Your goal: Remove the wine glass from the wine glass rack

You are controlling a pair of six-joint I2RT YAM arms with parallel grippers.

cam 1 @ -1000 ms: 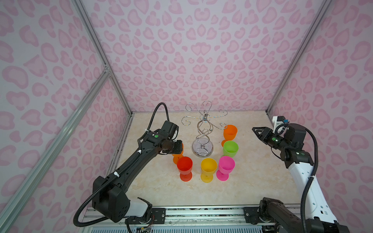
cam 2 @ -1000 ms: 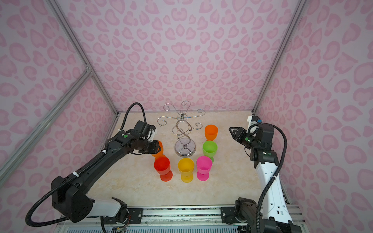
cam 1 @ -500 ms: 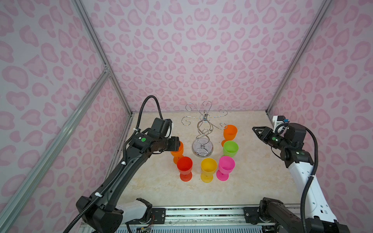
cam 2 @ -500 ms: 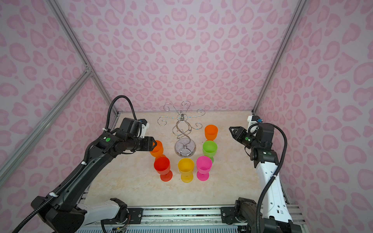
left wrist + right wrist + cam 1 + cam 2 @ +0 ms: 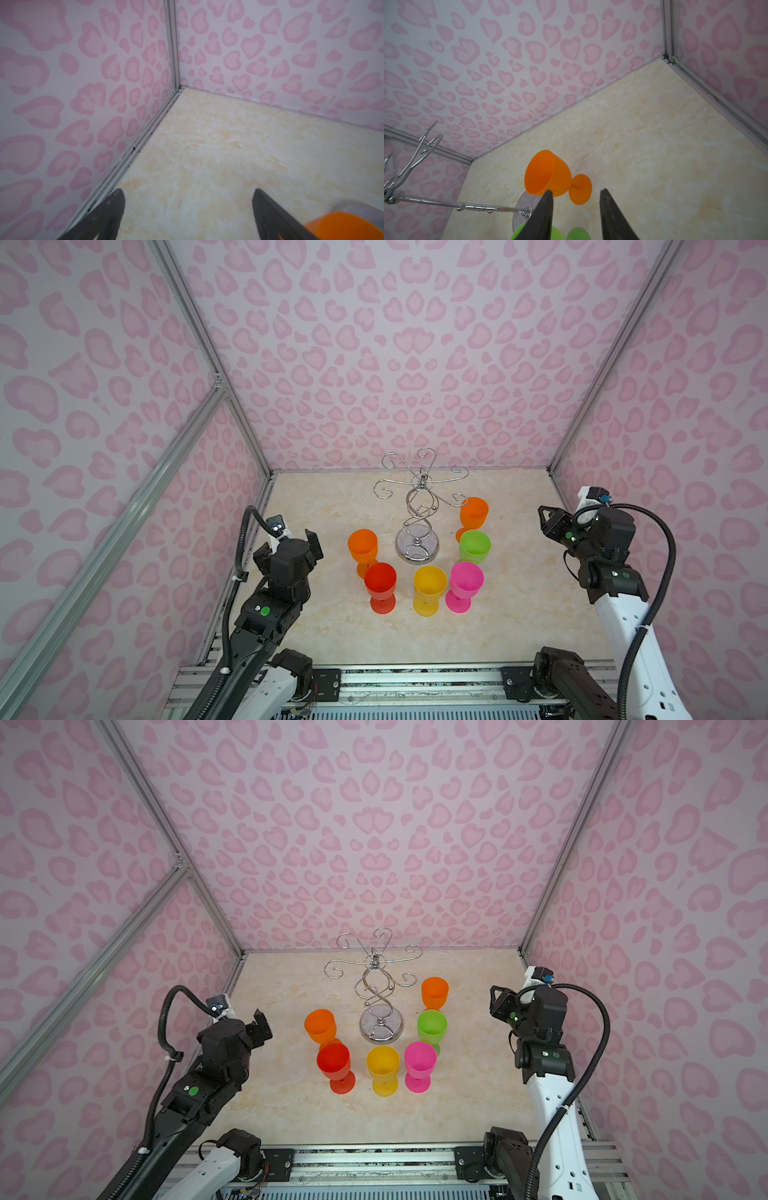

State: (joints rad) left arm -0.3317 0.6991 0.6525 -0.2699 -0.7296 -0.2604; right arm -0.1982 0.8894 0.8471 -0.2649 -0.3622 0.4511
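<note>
Pink heart-print walls (image 5: 415,364) on three sides; cream marbled tabletop (image 5: 332,497). Items as I read them from the console:

1. Wine glass rack (image 5: 416,549): chrome, upright, ahead of both sets of fingers and well apart from them. Every hook arm I can see is bare.
2. Left gripper (image 5: 188,194): fingers spread wide, with only tabletop between them.
3. Orange wine glass (image 5: 363,543): upright on the table, outside the left fingers and near one of them. I see no contact.
4. Red glass (image 5: 380,580), yellow glass (image 5: 429,583), pink glass (image 5: 466,578), green glass (image 5: 474,545): upright, curving round the rack's base, farther from the left fingers than item 3.
5. Second orange glass (image 5: 473,512): upright, ahead of the right fingertips and apart from them.
6. Right gripper (image 5: 576,191): fingers partly open, holding nothing.

Step in hand, as I judge it: backing the left arm clear of a glass that already stands on the table. The task looks all but done.

Handling note: I would leave the fingers wide and draw straight back along their own line. I would avoid any sideways swing toward item 3, since a light stemmed cup probably tips at a nudge.
</note>
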